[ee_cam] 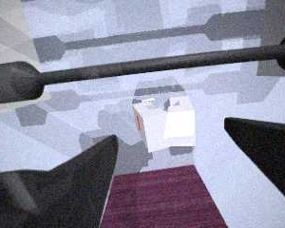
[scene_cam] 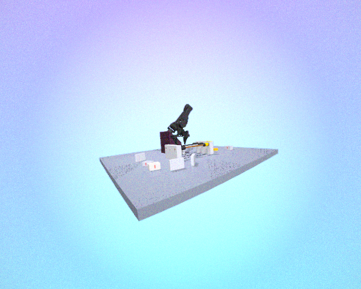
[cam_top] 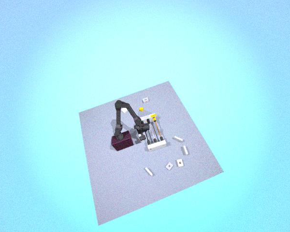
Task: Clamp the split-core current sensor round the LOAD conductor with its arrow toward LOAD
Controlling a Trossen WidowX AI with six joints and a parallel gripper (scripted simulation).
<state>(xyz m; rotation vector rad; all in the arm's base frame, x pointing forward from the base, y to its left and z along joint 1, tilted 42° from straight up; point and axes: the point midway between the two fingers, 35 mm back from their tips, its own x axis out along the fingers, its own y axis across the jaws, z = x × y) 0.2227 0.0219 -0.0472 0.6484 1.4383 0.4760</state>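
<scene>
Claw [cam_top: 141, 135] [scene_cam: 183, 142] [ee_cam: 169, 131] is wide open, and we see nothing held in it. We see it low over the bench [cam_top: 120, 187] [scene_cam: 174, 183], near the dark red block [cam_top: 122, 142] [scene_cam: 165, 141] [ee_cam: 161, 199] under the arm. In the wrist view, the open white sensor [cam_top: 139, 135] [ee_cam: 180, 123] is past the claw's two tips, near the dark red block. It has a red mark on its side, but we cannot tell which way that points. The black rod [cam_top: 146, 137] [ee_cam: 157, 66] runs across that view, and the sensor is not round it.

We also see a white rod [cam_top: 152, 129] and an orange rod [cam_top: 157, 128] [scene_cam: 193, 146]. All three rods run between two white end blocks. A yellow label [cam_top: 153, 115] sits on the far block, by the orange rod's yellow end [cam_top: 154, 119] [scene_cam: 206, 144]. It has dark marks, too small for us to read. A yellow round piece [cam_top: 141, 108] [scene_cam: 215, 149] lies near that block.
</scene>
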